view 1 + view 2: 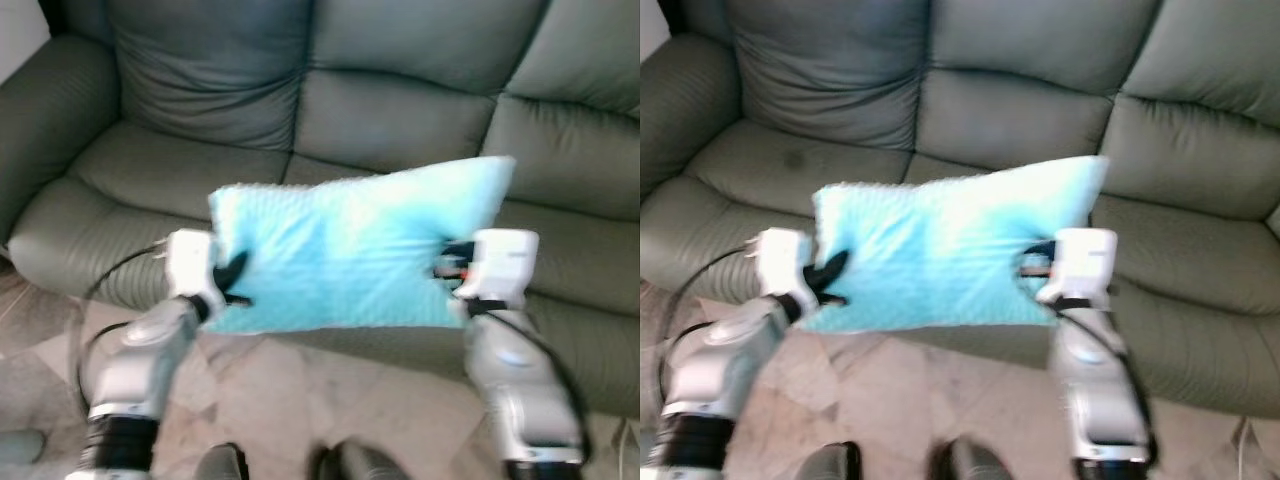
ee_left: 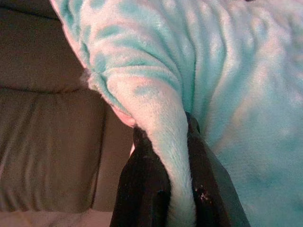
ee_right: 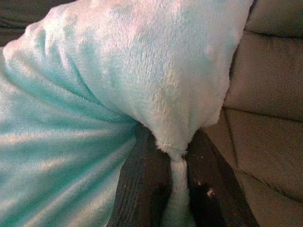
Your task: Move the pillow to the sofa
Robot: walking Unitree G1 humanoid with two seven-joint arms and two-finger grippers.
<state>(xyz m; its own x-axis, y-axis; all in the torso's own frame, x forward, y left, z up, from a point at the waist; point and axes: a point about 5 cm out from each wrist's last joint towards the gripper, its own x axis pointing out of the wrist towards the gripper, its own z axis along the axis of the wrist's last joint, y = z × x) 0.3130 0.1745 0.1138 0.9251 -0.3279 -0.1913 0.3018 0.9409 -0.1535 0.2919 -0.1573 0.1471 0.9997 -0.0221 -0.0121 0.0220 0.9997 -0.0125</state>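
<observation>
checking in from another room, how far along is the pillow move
Done: the pillow is picked up, off the floor. In hand: left pincer and right pincer each pinch a side edge, holding it in front of the sofa. Left: set it on a seat cushion and release.

You've got pale marbled floor tiles (image 1: 290, 400) underfoot, plus a white cable (image 1: 628, 445) lying on them at far right.
</observation>
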